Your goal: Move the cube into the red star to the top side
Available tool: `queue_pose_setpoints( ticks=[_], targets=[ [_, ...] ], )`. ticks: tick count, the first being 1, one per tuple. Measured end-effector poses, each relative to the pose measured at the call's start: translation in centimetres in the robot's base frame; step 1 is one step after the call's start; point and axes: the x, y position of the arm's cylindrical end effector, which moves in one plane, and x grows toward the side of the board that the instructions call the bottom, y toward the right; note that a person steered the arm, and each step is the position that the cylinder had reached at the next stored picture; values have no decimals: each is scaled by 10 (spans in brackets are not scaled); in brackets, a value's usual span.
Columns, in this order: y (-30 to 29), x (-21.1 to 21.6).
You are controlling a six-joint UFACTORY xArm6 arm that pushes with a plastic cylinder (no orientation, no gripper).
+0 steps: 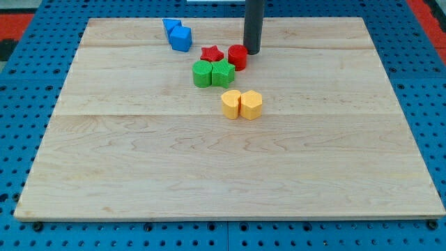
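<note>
With no pincer to judge, my tip (251,52) sits beside the red cylinder (237,56) at upper centre of the wooden bench (209,160), where sweeping toward the blue cube (181,39) upper left risks scattering the red star (212,54).

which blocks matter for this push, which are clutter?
In play: blue cube, red star, my tip (right of the red cylinder).
Clutter: red cylinder, second blue block, green pair, yellow pair.
</note>
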Motion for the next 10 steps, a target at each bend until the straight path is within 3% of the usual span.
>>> queue_pose_setpoints(
  ticks=[1,2,3,5,6,7,8,9,10],
  targets=[
    [13,-28],
    [-31,-84],
    [-69,-93],
    [-163,-90],
    [-175,-59],
    [-155,-31],
    [-138,-35],
    [-161,-60],
    [-132,-59]
  ],
)
